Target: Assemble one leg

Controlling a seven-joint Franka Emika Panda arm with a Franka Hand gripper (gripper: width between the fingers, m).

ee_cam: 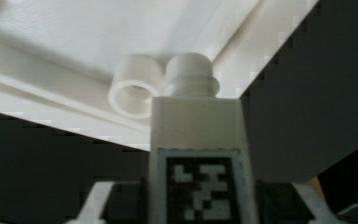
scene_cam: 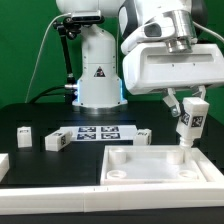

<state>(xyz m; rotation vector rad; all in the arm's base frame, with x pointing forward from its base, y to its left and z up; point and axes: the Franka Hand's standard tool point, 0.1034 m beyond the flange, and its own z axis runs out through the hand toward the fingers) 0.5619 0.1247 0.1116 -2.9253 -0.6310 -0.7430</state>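
My gripper [scene_cam: 188, 112] is shut on a white leg [scene_cam: 188, 124] with a black-and-white tag on its face. It holds the leg upright just above the far right corner of the large white square tray-like part [scene_cam: 160, 163]. In the wrist view the held leg [ee_cam: 197, 140] points at a round corner socket [ee_cam: 140, 92] of the tray-like part [ee_cam: 87, 50], with its tip close beside the socket. Other legs lie on the black table: two at the exterior view's left, and one [scene_cam: 145, 135] at the marker board's right end.
The marker board [scene_cam: 97, 133] lies flat behind the tray-like part. The robot's white base [scene_cam: 98, 70] stands at the back. A white raised border [scene_cam: 60, 198] runs along the table's front, and a white piece [scene_cam: 3, 162] sits at the left edge.
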